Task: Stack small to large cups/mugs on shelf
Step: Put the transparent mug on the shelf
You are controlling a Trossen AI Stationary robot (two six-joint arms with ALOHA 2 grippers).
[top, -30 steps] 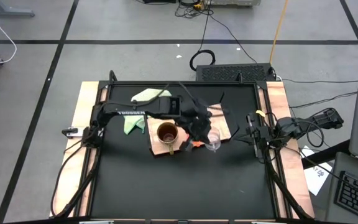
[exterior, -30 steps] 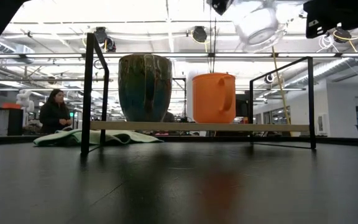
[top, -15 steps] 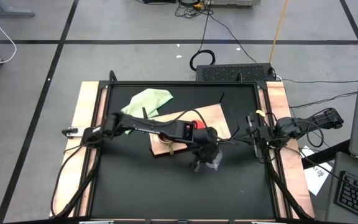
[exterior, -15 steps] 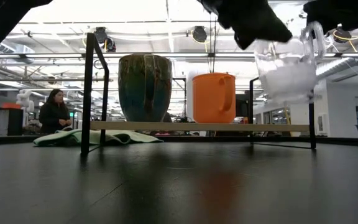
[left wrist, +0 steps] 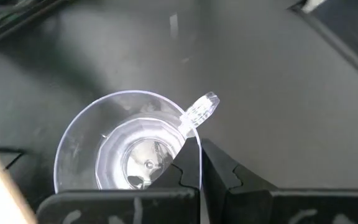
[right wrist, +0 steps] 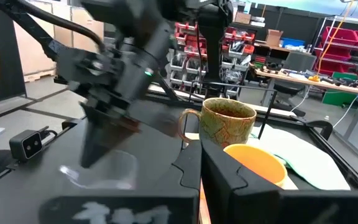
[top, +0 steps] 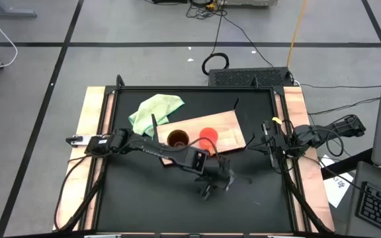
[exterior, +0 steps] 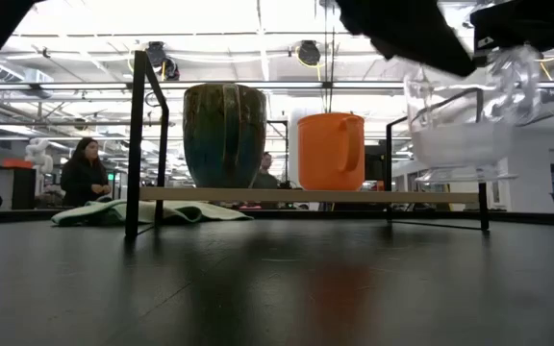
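The clear glass cup (left wrist: pixel 126 149) is held by my left gripper (left wrist: pixel 201 168) in the air over the black table, on the near side of the shelf. It also shows in the low view (exterior: pixel 460 120). The brown mug (top: pixel 177 139) and the orange cup (top: pixel 208 135) stand upright side by side on the light-wood shelf board (top: pixel 227 125). My left gripper (top: pixel 215 182) is shut on the glass cup. My right gripper (top: pixel 264 144) waits shut and empty at the table's right edge. My left gripper holds the glass cup by its rim (left wrist: pixel 194 146), right beside the handle (left wrist: pixel 201 112). One finger (left wrist: pixel 182 177) is inside the cup and one (left wrist: pixel 229 177) outside. The fingers come from above. The cup hangs roughly upright, mouth up, lifted clear of the table (exterior: pixel 460 120).
A light green cloth (top: pixel 154 109) lies at the far left of the table, beside the board. The shelf stands on a black frame with upright posts (exterior: pixel 142 144). Black table surface (top: pixel 177 205) lies open on the near side. People show in the room beyond (exterior: pixel 85 173).
My left gripper has carried the glass cup from above the shelf board's right end toward the table's near edge and down, so the cup now hangs lower and off the board. The mug and the orange cup, hidden by the arm before, now show on the board.
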